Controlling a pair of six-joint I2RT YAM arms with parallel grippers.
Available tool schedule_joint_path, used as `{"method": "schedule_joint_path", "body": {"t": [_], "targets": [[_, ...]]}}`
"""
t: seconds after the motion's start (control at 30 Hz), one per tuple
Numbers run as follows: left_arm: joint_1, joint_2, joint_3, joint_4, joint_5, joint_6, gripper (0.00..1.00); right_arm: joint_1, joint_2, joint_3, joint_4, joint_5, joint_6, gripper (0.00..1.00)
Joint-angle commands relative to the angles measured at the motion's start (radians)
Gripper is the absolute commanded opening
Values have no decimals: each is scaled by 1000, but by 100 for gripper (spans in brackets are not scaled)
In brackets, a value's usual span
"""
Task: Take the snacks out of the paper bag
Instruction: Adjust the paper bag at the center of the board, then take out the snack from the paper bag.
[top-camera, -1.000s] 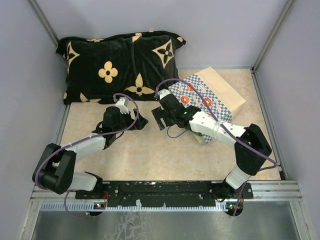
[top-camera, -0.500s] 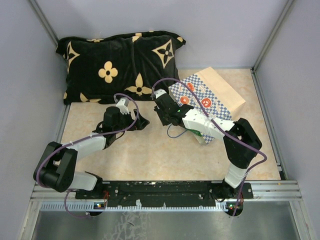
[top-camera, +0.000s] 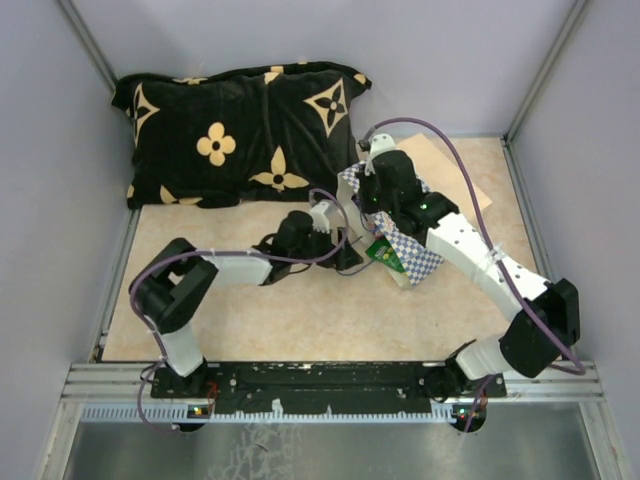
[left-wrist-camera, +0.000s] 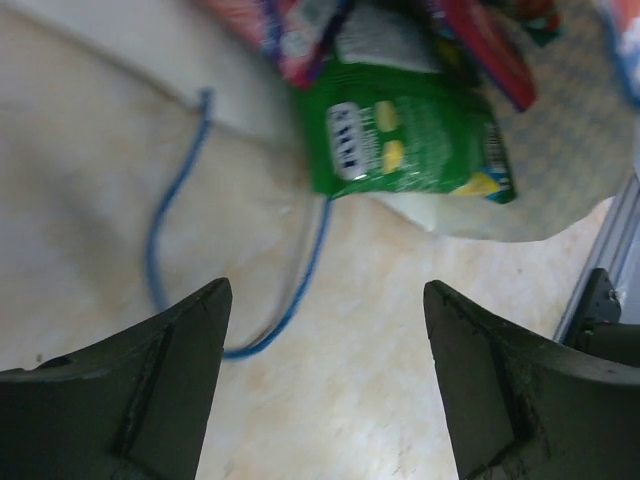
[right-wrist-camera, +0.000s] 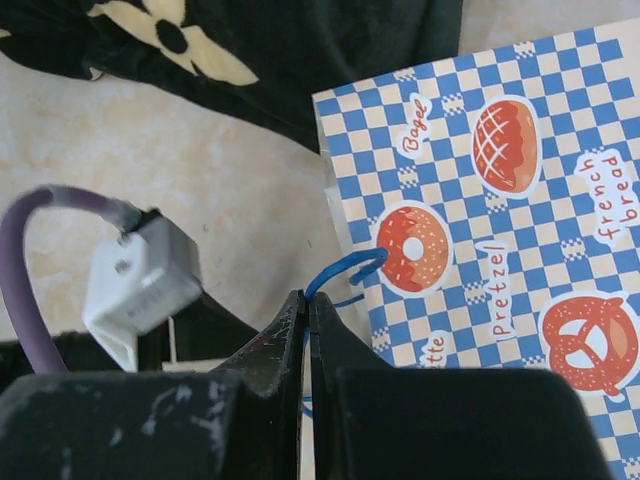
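A: Count the big items.
B: One paper bag (right-wrist-camera: 470, 210), one black cushion (top-camera: 240, 130).
A: Smaller ones?
B: One green packet (left-wrist-camera: 410, 135) in full; at least two reddish packets (left-wrist-camera: 492, 55), cut off.
A: Anything else?
B: One blue cord handle (left-wrist-camera: 153, 240) per wrist view. Also a left end effector (left-wrist-camera: 325, 300) and a right end effector (right-wrist-camera: 306, 310).

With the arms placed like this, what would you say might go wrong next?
The right pincer pinches only the thin blue cord handle of the paper bag, so the cord may slip free or the bag may swing. A second cord loop lies between the open left pincer and the green packet. Closing there might catch cord instead of the snack.
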Motion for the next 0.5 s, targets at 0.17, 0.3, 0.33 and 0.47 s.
{"method": "schedule_joint_path", "body": {"t": [0.17, 0.3, 0.33, 0.47], "targets": [[-81, 244, 171, 166, -44, -162, 71, -74, -115, -87, 13, -41, 3, 0], [-86, 332, 239, 196, -63, -157, 64, -148, -155, -125, 25, -69, 9, 0], [-86, 350, 255, 205, -61, -158, 60, -167, -163, -132, 29, -82, 13, 0], [-87, 413, 317, 241, -42, -176, 49, -233, -179, -150, 46, -118, 20, 0]]}}
